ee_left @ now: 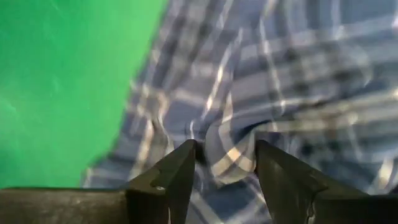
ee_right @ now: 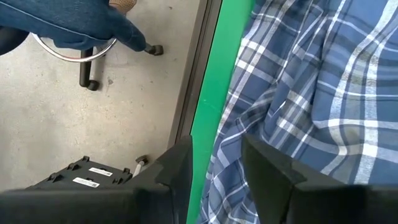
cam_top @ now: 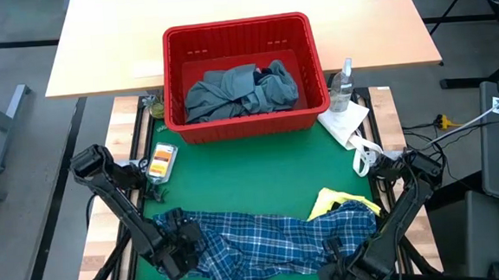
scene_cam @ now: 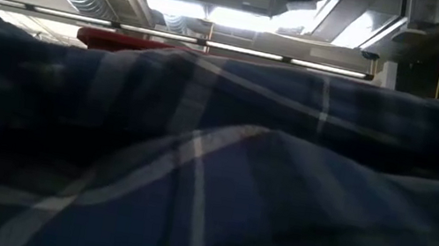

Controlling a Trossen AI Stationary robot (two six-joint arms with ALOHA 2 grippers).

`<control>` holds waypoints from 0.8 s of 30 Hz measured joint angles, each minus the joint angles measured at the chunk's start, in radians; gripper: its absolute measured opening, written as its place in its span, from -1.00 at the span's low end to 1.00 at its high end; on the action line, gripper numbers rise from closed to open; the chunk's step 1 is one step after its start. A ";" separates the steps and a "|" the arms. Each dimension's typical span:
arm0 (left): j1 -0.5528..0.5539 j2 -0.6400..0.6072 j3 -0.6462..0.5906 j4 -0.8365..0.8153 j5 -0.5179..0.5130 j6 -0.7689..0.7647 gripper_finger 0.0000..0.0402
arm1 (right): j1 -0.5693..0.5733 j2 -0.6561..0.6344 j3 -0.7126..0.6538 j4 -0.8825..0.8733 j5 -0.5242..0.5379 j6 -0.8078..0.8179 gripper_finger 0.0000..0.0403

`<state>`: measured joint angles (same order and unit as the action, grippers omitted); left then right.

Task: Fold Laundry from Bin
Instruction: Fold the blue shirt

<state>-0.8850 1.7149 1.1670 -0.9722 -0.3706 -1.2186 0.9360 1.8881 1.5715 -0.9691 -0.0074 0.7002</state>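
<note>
Plaid shirt (cam_top: 273, 238), blue and white, lies spread along the near edge of the green mat (cam_top: 252, 179), crumpled, its cloth filling most of the low view. The left gripper (ee_left: 225, 171) sits at the shirt's left end; in the left wrist view its two dark fingers stand parted with a raised fold of plaid cloth between them, and whether they pinch that fold or merely straddle it cannot be told. The right gripper (ee_right: 214, 165) is at the shirt's right end near the mat's edge, its fingers apart over the plaid hem and the green border, with no clear grasp visible. A small yellow garment (cam_top: 338, 200) peeks out from under the shirt's right side. The red bin (cam_top: 244, 75) stands at the far side of the mat, holding a crumpled grey-blue garment (cam_top: 233, 91) and a dark navy one (cam_top: 277, 69) beside it. A clear spray bottle (cam_top: 342, 84) and a white paper towel (cam_top: 346, 121) sit just right of the bin. An orange-labelled packet (cam_top: 160, 160) lies on the mat's left side; its writing is too small to read. White stickers on a dark case (ee_right: 81, 180) in the right wrist view are likewise unreadable.
</note>
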 joint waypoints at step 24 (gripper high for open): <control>-0.125 0.000 0.040 -0.022 0.254 -0.016 -0.99 | -0.001 0.000 0.000 -0.151 0.156 0.112 -0.31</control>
<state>-1.0096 1.7145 1.2072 -0.9946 -0.1171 -1.2347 0.9348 1.8881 1.5719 -1.1198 0.1490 0.8120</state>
